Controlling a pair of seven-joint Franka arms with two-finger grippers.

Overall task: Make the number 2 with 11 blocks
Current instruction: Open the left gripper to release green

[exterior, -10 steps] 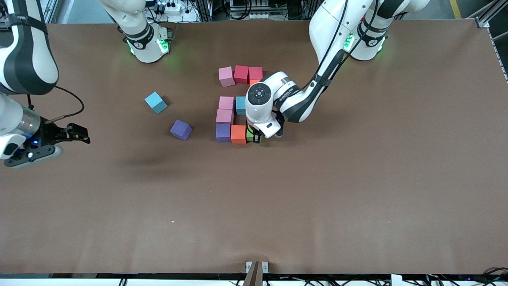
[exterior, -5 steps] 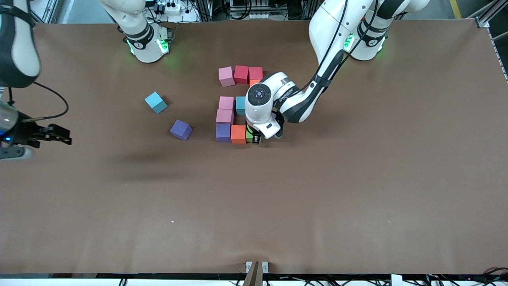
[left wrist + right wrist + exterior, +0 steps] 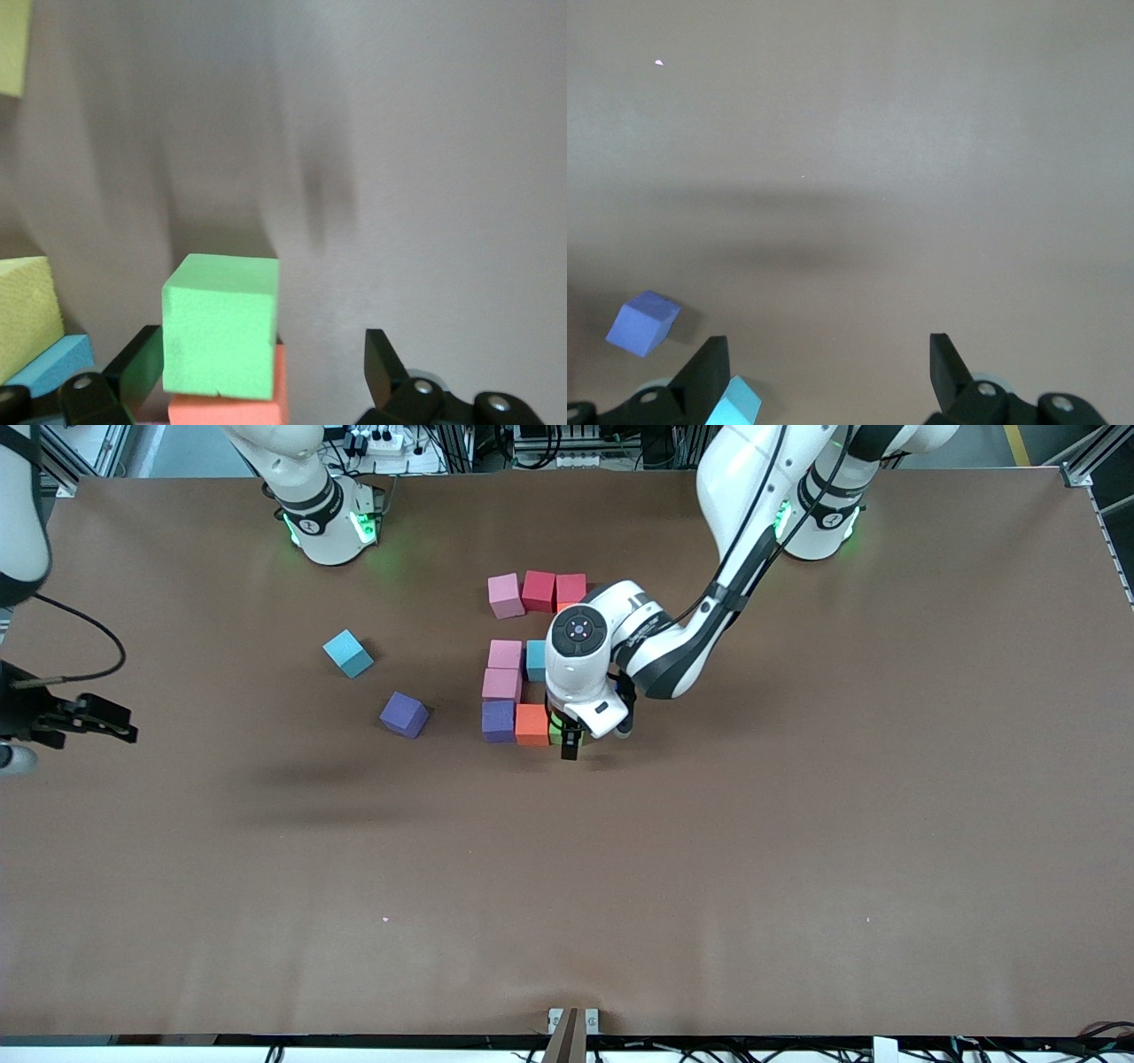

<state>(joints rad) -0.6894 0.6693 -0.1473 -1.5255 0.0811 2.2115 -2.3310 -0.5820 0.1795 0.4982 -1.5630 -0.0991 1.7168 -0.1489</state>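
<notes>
The number 2 stands partly built in mid-table: a pink block [image 3: 506, 595] and two red blocks [image 3: 539, 590] in the row nearest the bases, then pink [image 3: 505, 654], light blue [image 3: 536, 660], pink [image 3: 502, 684], purple [image 3: 498, 721] and orange [image 3: 532, 724]. A green block [image 3: 221, 323] rests on the table beside the orange block [image 3: 235, 409]. My left gripper [image 3: 262, 367] hangs open around the green block, which sits close to one finger. My right gripper [image 3: 824, 372] is open and holds nothing, over the table's edge at the right arm's end [image 3: 102, 720].
A loose light blue block [image 3: 347, 653] and a loose purple block [image 3: 405, 714] lie between the figure and the right arm's end. The left arm's wrist [image 3: 580, 646] covers part of the figure. A yellow block [image 3: 27, 310] shows in the left wrist view.
My left gripper has opened off the green block and risen slightly. My right arm has drawn back toward its end of the table.
</notes>
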